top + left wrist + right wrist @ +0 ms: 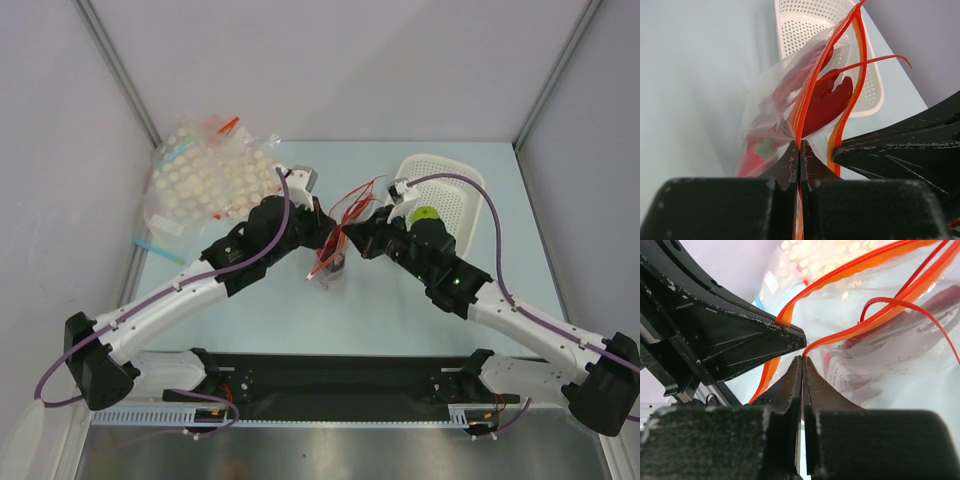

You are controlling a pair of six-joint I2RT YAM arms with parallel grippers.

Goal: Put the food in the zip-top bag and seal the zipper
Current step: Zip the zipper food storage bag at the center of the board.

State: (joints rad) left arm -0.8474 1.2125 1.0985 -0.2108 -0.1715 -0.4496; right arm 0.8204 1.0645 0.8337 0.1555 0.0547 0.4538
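The jaws of the left gripper (799,152) are pressed together on the thin red-orange zipper strip (812,85) of the clear crinkly plastic bag (767,107). The jaws of the right gripper (801,365) pinch the same strip just beside them, tip near tip. The glossy red plastic toy lobster (829,104) is inside the bag, just beyond the left jaws, with one claw close behind the strip. Further beyond stands a white perforated plastic basket (810,22).

Above the left jaws the two halves of the strip stand apart in a loop, so I judge that the mouth is not yet sealed. To close it well, one gripper should keep its pinch as an anchor. The other should slide away along the strip with steady pressure, keeping it straight and taut so that the halves meet. A thin red strand (885,56), perhaps a feeler, curves across the mouth; it and the claw must not get caught between the halves.
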